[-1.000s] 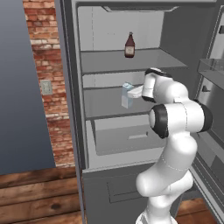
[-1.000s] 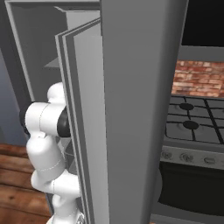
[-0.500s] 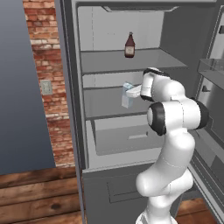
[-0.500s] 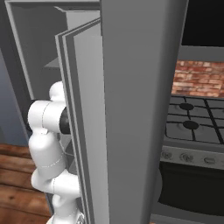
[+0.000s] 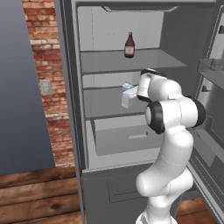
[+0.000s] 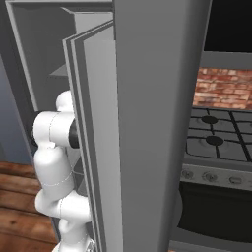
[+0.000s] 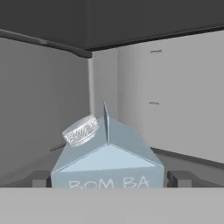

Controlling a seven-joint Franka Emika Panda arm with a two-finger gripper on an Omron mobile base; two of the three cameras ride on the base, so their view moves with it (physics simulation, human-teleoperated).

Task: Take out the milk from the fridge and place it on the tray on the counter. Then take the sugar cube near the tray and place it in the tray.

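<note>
From the left base view my arm reaches into the open fridge (image 5: 87, 131), where the milk (image 5: 128, 95) stands upright on the middle shelf and a brown bottle (image 5: 129, 45) on the shelf above; a brick wall (image 5: 43, 65) and wood floor (image 5: 35, 192) lie left.

The right base view gives the fridge door (image 6: 152, 123) edge-on, with a stove (image 6: 216, 142) beyond.

In the hand view my jaws stand wide open, a dark fingertip (image 7: 41, 178) either side of the carton's gabled top and silver cap (image 7: 81, 130), holding nothing.
</note>
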